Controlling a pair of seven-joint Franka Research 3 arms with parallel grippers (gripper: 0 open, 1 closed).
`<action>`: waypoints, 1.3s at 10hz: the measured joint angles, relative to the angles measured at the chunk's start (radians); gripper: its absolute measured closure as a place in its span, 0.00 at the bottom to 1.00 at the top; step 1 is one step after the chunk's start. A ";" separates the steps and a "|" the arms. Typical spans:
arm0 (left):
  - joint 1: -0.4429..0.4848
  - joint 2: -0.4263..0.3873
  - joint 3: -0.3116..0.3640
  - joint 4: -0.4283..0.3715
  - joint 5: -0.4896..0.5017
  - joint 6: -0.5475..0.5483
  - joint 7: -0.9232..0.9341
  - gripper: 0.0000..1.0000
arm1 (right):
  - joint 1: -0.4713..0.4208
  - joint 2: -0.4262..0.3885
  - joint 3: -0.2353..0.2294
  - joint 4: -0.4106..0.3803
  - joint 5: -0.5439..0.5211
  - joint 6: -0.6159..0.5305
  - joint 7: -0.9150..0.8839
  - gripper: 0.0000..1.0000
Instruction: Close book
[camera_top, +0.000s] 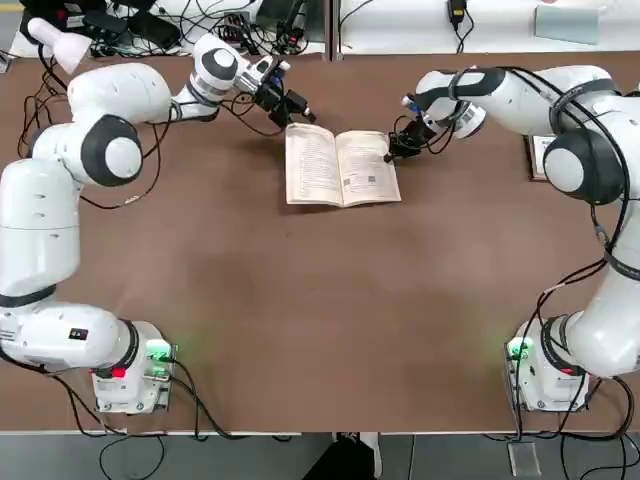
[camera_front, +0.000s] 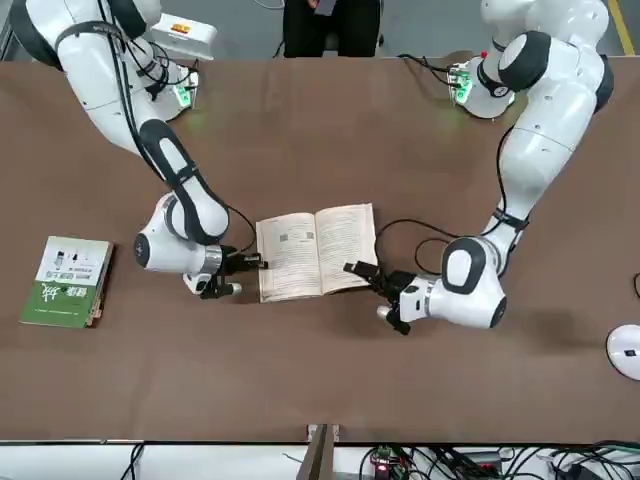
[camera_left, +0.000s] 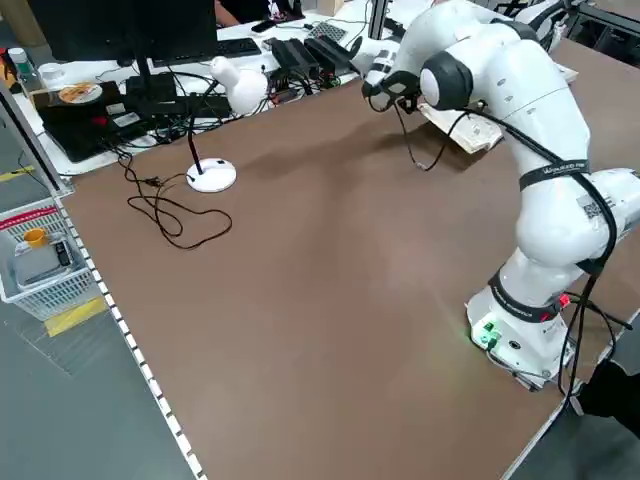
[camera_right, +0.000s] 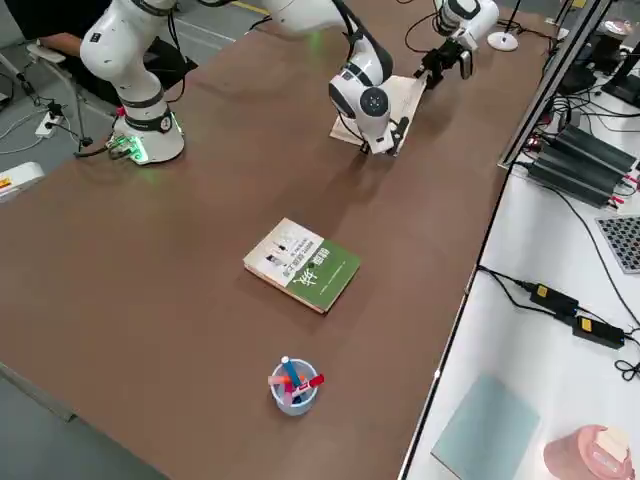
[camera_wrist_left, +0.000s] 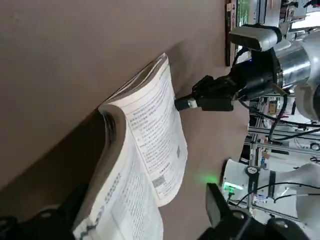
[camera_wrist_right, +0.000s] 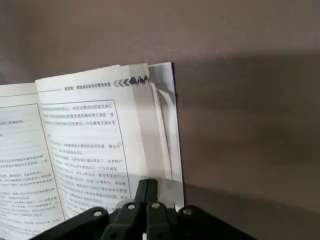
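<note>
"Top view: what's on the brown desk (camera_top: 300, 300)?"
"The book (camera_top: 342, 168), spread open, pages up, nearer the desk's far edge than its near edge, about midway between the sides."
"Anything smaller?"
"A closed green-and-white book (camera_front: 68, 282), toward the desk's right edge."
"And the claws?"
"They flank the open book. The left claw (camera_top: 303, 112) is open, at its far left corner; the right claw (camera_top: 390, 156) is closed, at its right page's outer edge."
</note>
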 joint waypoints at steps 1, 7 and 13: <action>0.004 -0.002 -0.012 0.000 0.000 -0.001 -0.025 0.00 | 0.000 0.000 0.000 0.000 0.000 0.000 0.000 0.99; 0.006 -0.008 -0.052 0.000 0.000 -0.002 -0.117 0.00 | 0.000 0.000 -0.001 0.000 0.000 0.000 0.000 0.99; -0.002 -0.014 -0.087 0.000 0.000 -0.001 -0.196 0.00 | 0.000 0.000 -0.002 0.000 0.000 0.000 0.000 0.99</action>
